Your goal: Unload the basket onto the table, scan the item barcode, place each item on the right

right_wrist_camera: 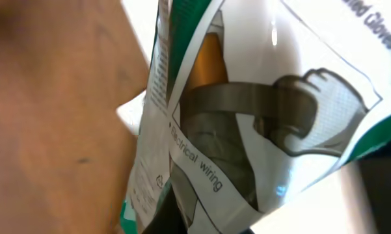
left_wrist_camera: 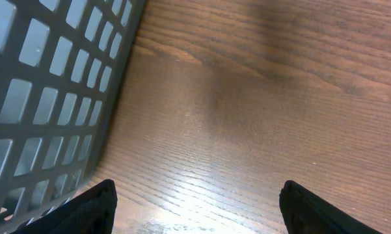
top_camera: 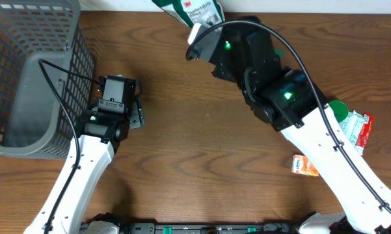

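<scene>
step: item gripped for scan | right gripper (top_camera: 205, 39) clamped on glove packet (top_camera: 195, 10), 12 o'clock | left gripper (top_camera: 120, 88) jaws apart, empty, 9 o'clock | next: find barcode, unseen, and present it

1 grey basket (top_camera: 13, 39), 1 glove pkg (top_camera: 196, 9), 1 orange box (top_camera: 304, 166), 1 red-white packet (top_camera: 358, 127), 1 round green-topped item

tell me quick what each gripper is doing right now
left gripper: open, holding nothing, over the table by the basket
right gripper: shut on the glove package
</scene>
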`<state>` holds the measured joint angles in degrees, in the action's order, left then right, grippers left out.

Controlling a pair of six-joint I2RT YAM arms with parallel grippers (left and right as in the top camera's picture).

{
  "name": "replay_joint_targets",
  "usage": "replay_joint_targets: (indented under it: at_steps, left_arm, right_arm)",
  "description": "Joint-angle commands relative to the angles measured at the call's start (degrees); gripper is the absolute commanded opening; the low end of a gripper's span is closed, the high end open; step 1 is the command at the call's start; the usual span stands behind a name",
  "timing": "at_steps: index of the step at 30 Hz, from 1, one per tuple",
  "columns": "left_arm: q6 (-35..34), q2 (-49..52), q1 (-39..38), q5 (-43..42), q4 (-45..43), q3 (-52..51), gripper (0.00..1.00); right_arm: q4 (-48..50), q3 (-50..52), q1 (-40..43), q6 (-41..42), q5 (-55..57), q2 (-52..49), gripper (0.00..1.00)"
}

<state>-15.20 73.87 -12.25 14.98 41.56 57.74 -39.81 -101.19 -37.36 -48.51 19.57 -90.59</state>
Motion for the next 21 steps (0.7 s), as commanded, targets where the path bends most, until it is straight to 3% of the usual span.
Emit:
replay_joint_targets:
  at_steps: [1,6,11,21]
  left_arm:
    - [-0.13,-0.02,0.07,0.94,-0.02,0.35,0.81]
    - [-0.13,-0.02,0.07,0.94,-0.02,0.35,0.81]
    - [-0.13,-0.02,0.07,0.94,-0.02,0.35,0.81]
    - [-0.13,-0.02,0.07,0.94,-0.02,0.35,0.82]
  right_arm:
    - [5.88,-1.22,-0.09,-16.96,1.73,-2.12,0.01]
    - [21.79,-1.22,-0.15,-28.28,7.61,-7.87,0.01]
    - [31.58,-1.22,0.33,-35.60,11.52,-15.37,0.01]
    - [51.08,-1.22,4.37,-36.52,9.05,-30.51,0.01]
